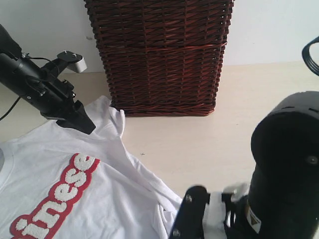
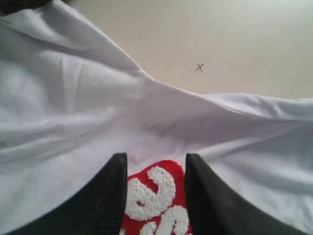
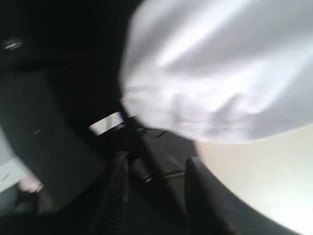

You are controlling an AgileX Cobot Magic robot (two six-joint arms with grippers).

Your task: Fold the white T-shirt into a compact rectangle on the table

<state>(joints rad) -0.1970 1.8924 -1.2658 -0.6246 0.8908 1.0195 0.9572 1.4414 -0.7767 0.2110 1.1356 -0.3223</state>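
The white T-shirt point(image 1: 99, 199) lies spread at the lower left of the table point(image 1: 199, 139), its fuzzy white letters on red point(image 1: 60, 201) facing up. My left gripper point(image 1: 79, 119) hovers over the shirt's upper sleeve area. In the left wrist view it point(image 2: 155, 161) is open, with the red lettering point(image 2: 156, 196) showing between its black fingers point(image 2: 110, 196). My right gripper point(image 1: 188, 214) is low at the shirt's near right edge. The right wrist view is blurred: the gripper point(image 3: 156, 160) is open over dark machinery, with white shirt cloth point(image 3: 220, 73) beyond it. The neck tag is out of view.
A tall dark brown wicker basket point(image 1: 159, 55) stands at the back middle, just past the shirt's sleeve. A small x mark point(image 1: 143, 154) is on the bare table to the right of the shirt. The bulky right arm point(image 1: 286, 169) fills the lower right.
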